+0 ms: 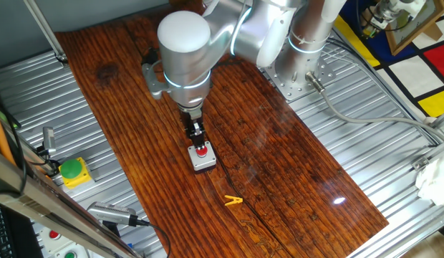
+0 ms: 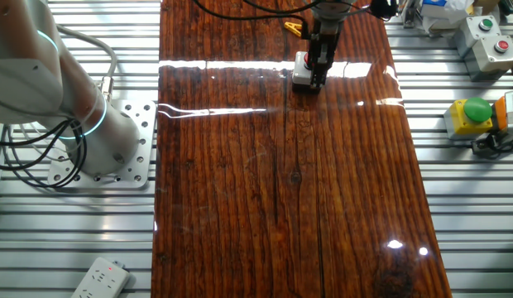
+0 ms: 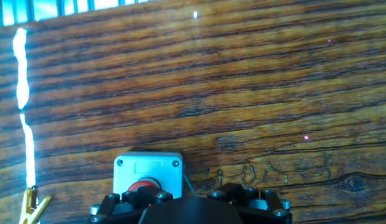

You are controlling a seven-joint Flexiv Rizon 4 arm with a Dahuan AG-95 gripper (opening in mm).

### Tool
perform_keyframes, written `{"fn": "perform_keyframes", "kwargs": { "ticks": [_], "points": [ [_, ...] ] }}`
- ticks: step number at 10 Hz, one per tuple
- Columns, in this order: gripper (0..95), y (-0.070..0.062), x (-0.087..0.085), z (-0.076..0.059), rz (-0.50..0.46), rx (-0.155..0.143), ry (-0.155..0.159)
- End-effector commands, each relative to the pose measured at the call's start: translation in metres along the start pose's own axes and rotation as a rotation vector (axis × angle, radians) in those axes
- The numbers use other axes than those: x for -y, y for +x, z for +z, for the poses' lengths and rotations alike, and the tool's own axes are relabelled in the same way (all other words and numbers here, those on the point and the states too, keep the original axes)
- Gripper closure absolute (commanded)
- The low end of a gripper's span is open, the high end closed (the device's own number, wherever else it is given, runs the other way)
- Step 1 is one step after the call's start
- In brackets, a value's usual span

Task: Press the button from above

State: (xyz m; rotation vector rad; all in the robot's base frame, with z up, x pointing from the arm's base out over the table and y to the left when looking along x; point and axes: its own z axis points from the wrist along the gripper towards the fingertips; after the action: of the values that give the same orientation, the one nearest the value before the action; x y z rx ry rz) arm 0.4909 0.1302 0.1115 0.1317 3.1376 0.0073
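My tool (image 1: 200, 141) hangs a little to one side of the small round red button (image 1: 201, 150) in its square light-grey metal box (image 1: 203, 159), which sits mid-way across the dark, striped wooden worktop (image 1: 279, 165). Whether the tips touch the button I cannot tell, nor how far apart my fingers stand. In the hand view my own black housing cuts off the box's lower half. A yellow plastic clothes peg (image 1: 233, 201) lies near the box.

I can read no text, label, brand or number on anything in my three camera views.
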Motion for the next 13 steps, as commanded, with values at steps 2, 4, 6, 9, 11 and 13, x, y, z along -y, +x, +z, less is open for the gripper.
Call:
{"fn": "perform_keyframes", "kwargs": {
  "ticks": [2,4,6,9,11,13],
  "points": [
    [19.0,0.0006,0.0004,0.0009,-0.005,0.001,0.002],
    [19.0,0.0006,0.0004,0.0009,-0.051,0.001,-0.001],
    [19.0,0.0006,0.0004,0.0009,-0.063,0.001,-0.013],
    [19.0,0.0006,0.0004,0.0009,-0.160,-0.011,-0.038],
    [19.0,0.0006,0.0004,0.0009,-0.184,-0.021,-0.045],
    [19.0,0.0006,0.0004,0.0009,-0.197,-0.033,-0.046]
  ]
}}
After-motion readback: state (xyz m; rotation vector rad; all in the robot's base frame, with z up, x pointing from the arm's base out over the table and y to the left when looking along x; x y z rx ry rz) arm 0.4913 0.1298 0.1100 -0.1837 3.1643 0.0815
